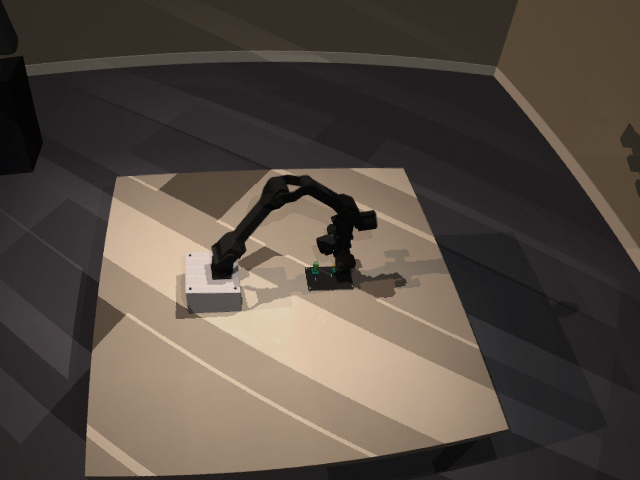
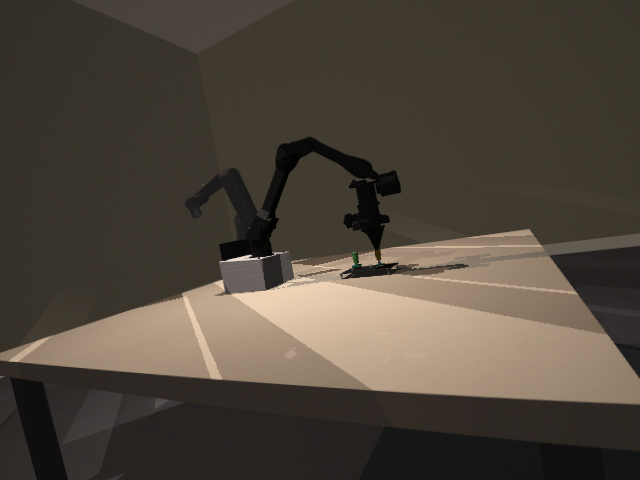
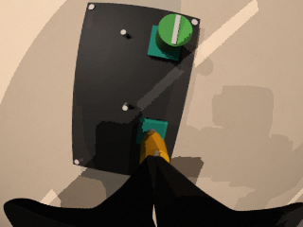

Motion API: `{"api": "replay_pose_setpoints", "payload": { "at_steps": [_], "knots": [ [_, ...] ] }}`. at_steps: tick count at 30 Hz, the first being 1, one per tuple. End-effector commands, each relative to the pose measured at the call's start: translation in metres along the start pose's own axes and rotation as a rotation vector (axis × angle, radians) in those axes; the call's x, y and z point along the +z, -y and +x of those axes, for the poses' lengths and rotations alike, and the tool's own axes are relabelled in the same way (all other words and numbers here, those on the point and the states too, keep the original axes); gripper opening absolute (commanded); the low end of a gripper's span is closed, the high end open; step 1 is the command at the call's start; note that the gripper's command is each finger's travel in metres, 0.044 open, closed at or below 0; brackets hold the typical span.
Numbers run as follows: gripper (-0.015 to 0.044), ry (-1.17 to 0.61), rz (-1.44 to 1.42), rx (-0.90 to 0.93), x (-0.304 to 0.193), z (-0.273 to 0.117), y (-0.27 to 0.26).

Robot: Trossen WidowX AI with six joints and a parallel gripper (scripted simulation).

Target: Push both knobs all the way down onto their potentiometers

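Observation:
The dark circuit board stands on short legs on the table. A green knob with a white line stands upright over one teal potentiometer. An orange knob stands over the other teal potentiometer, and a bit of grey shaft seems to show between them. My gripper is shut with nothing between its fingers. Its tips are right above the orange knob and appear to touch its top. They hide part of that knob in the wrist view.
Two thin pins with pale tips stand on the board beside the potentiometers. Pale screws mark the board's corners. The arm's white base block stands on the table left of the board.

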State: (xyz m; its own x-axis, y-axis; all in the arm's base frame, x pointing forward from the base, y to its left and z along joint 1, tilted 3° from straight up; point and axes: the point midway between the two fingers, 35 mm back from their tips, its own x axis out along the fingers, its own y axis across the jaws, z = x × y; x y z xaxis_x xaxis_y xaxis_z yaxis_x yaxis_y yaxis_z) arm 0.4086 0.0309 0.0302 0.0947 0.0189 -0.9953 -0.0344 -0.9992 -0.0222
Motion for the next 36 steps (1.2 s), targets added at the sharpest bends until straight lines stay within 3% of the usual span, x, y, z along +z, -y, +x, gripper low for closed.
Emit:
{"api": "replay_pose_setpoints", "payload": {
  "at_steps": [1,36],
  "knots": [
    [0.0000,0.002,-0.005,-0.004,-0.0019,0.0105,0.0010],
    [0.0000,0.002,-0.005,-0.004,-0.0019,0.0145,0.0010]
  ]
}}
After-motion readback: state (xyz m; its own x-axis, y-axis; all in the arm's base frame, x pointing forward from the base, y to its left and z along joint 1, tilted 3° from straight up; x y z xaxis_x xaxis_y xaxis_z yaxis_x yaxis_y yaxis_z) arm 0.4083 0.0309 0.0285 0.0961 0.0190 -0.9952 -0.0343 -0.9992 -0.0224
